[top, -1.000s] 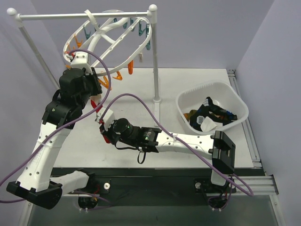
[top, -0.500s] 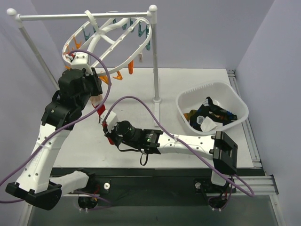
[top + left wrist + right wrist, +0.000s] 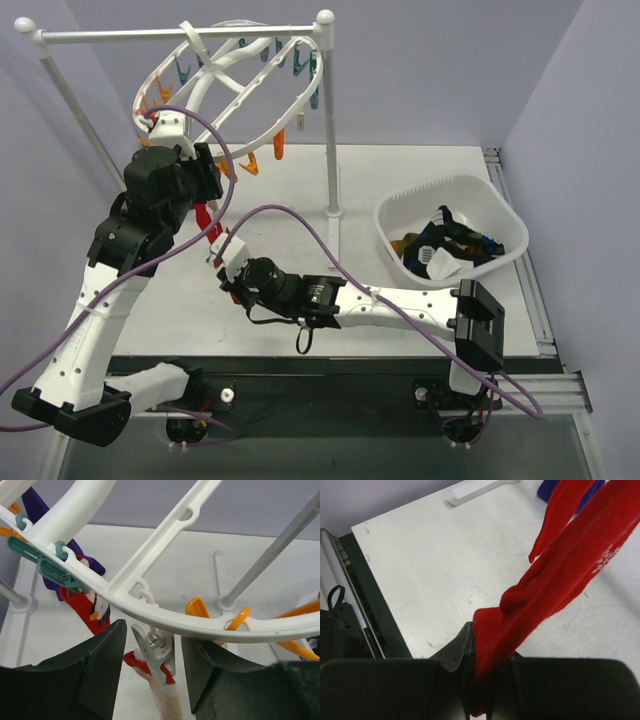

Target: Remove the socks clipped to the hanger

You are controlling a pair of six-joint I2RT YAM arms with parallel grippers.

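The white oval hanger [image 3: 240, 90] hangs from the rail, its frame close overhead in the left wrist view [image 3: 165, 555]. My left gripper [image 3: 205, 185] [image 3: 152, 672] is open, its jaws either side of a white clip [image 3: 152, 652] that pinches the cuff of a red-and-white sock [image 3: 172, 697]. My right gripper [image 3: 225, 258] [image 3: 480, 680] is shut on the lower end of that red sock [image 3: 560, 580], which stretches up towards the hanger [image 3: 210, 225]. A second red sock [image 3: 85, 607] and a purple sock [image 3: 65, 565] hang from teal clips.
A white basin [image 3: 495, 205] at the right holds several removed socks [image 3: 445, 245]. The white rail stand's pole [image 3: 328, 120] rises just right of the hanger, its foot on the table. Orange clips [image 3: 220, 625] dangle from the frame.
My right gripper has shifted slightly right with the red sock, pulling it taut. My left gripper has held around the clip.
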